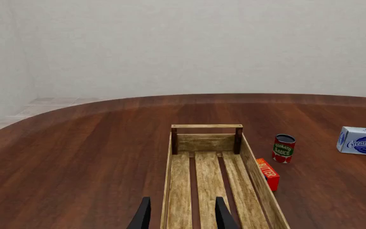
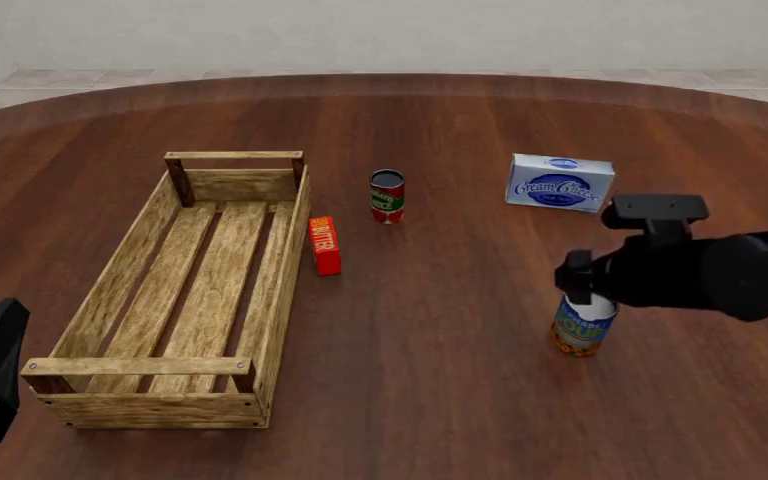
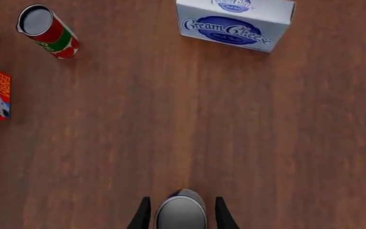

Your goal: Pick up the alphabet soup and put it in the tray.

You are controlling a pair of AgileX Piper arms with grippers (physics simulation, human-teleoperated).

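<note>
Currently: soup can point(image 2: 584, 328), upright on the table point(image 2: 464, 380), right of and well apart from the tray point(image 2: 157, 395). Right gripper point(image 3: 179, 212) sits over it, fingers spread either side of the silver top, not visibly pinching. Best centred and lowered before closing. Left gripper point(image 1: 180, 214): fingers spread, empty. Legible: "Cream Cheese" box point(image 2: 560, 182), "Butter" box point(image 2: 324, 245), "Tomato Sauce" small can point(image 2: 387, 195).

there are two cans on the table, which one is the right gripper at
The larger blue-labelled can with the orange-yellow lower band: the right gripper straddles its silver top. The smaller red-and-green can stands apart, nearer the wooden crate.
</note>
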